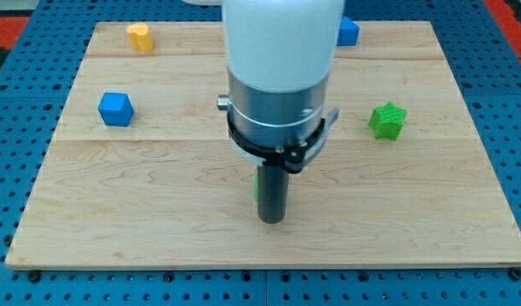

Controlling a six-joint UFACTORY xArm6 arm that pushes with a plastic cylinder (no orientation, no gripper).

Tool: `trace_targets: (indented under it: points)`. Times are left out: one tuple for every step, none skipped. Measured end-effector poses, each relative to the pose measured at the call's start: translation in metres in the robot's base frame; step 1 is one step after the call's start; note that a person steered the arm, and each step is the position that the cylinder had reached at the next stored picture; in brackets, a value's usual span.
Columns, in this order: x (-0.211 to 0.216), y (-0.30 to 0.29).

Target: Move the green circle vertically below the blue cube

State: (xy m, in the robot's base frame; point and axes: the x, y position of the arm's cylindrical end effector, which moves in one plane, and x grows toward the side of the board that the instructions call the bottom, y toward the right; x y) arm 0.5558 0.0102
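The blue cube (116,109) sits on the wooden board (158,195) at the view's left. The green circle (256,185) is almost fully hidden behind my rod; only a thin green sliver shows at the rod's left side, near the board's middle bottom. My tip (271,220) rests on the board right beside that sliver, touching or nearly touching the green circle. The green circle lies well to the right of and lower than the blue cube.
A green star-shaped block (387,121) sits at the view's right. A yellow block (140,36) is at the top left. Another blue block (348,31) is at the top, partly hidden by the arm (277,76). A blue pegboard surrounds the board.
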Motion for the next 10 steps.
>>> trace_targets:
  points:
    - [-0.014, 0.069]
    - [-0.038, 0.112]
    - [-0.023, 0.021]
    - [0.001, -0.089]
    - [-0.015, -0.032]
    - [-0.041, -0.045]
    - [-0.041, -0.14]
    - [-0.053, -0.194]
    - [-0.104, -0.179]
    - [-0.105, -0.239]
